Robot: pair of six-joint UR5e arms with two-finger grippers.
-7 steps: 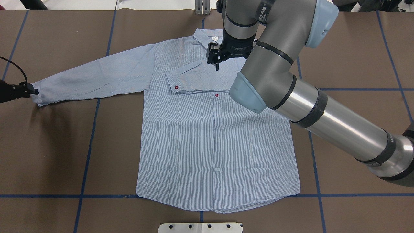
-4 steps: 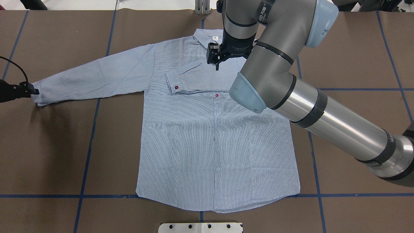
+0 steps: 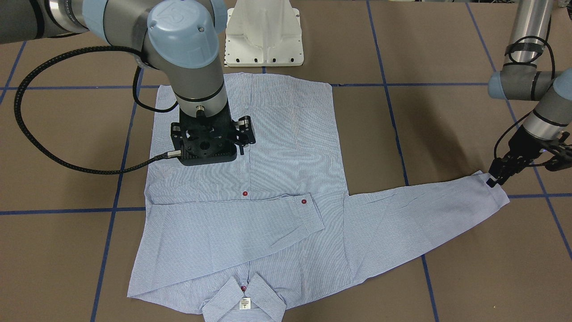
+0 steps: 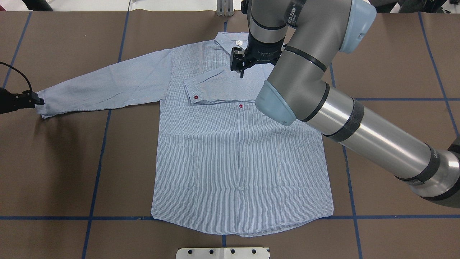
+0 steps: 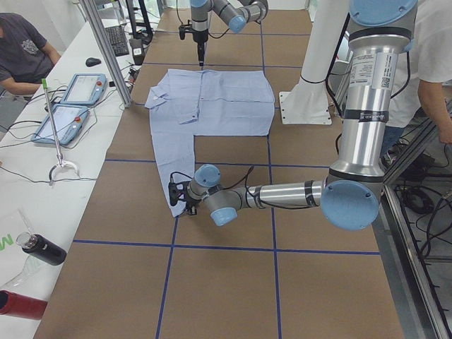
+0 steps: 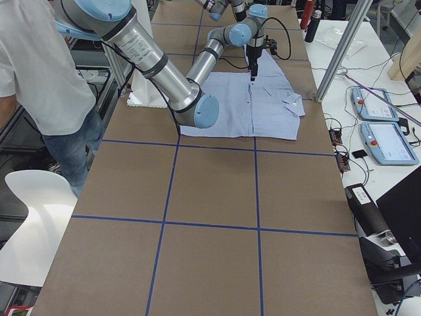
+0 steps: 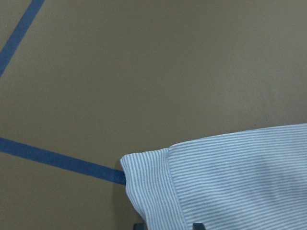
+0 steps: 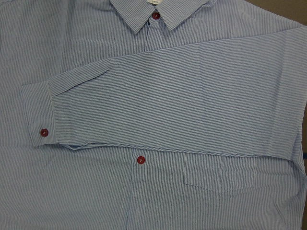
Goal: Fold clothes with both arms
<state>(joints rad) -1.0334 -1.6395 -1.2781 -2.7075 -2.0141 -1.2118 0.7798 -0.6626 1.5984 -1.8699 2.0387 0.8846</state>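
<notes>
one sleeve of the shirt (image 4: 237, 151) lay folded; left gripper (image 3: 495, 178) was at the other cuff (image 3: 491, 188), jaws part open; right gripper (image 4: 240, 68) hovered, jaws unclear.

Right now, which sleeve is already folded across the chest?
The right sleeve, lying across the shirt front below the collar. The left sleeve is stretched out on the table, its cuff at the left gripper.

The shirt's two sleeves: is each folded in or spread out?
One sleeve lies folded across the chest; the other sleeve is spread out sideways, its cuff at the left gripper.
</notes>
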